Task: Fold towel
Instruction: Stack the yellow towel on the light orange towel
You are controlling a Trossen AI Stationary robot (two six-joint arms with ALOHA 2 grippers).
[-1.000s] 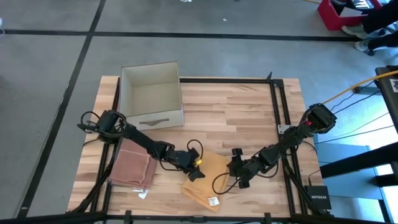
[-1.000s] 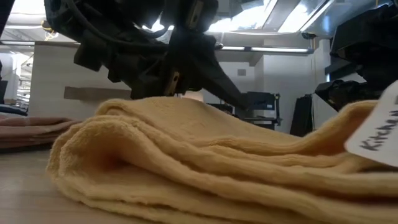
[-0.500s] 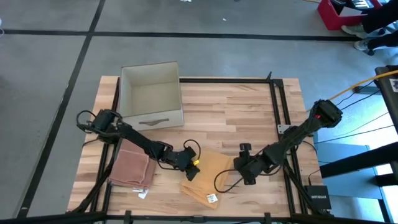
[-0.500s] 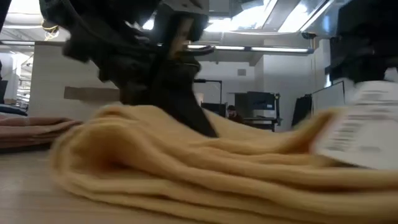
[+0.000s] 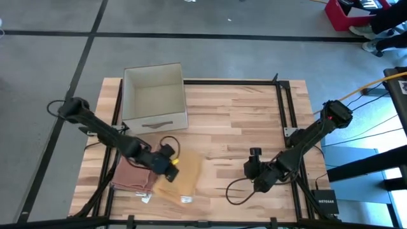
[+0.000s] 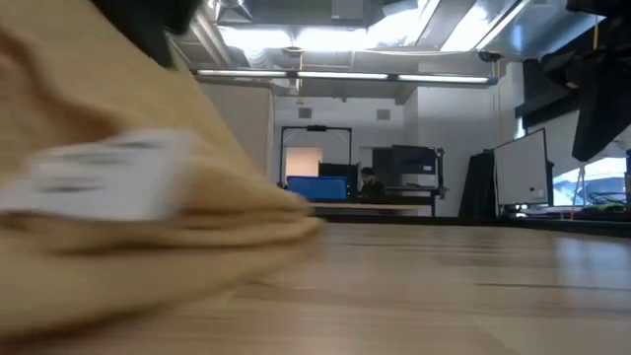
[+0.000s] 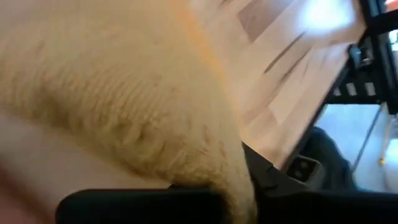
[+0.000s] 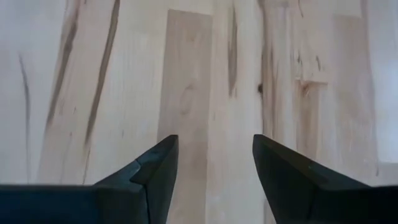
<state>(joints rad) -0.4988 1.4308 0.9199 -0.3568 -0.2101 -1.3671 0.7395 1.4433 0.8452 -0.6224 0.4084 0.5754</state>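
High view first: the left gripper is clamped shut on the yellow towel, pinching it at the edge nearest the pink towel. The yellow towel is being lifted at the front of the wooden table, left of centre, folded into a compact bundle with a white tag poking out at its front edge. It hangs partly over the pink towel, which rests flat at the table's front left corner, partly under the left arm. Behind both towels stands the open white box, well apart from the yellow one.

Over on the right, the right gripper hovers low over bare wood, well clear of the towel. Its wrist view shows the two dark fingers spread apart with only plank between them.

Low view: yellow cloth fills the left side, tag blurred.
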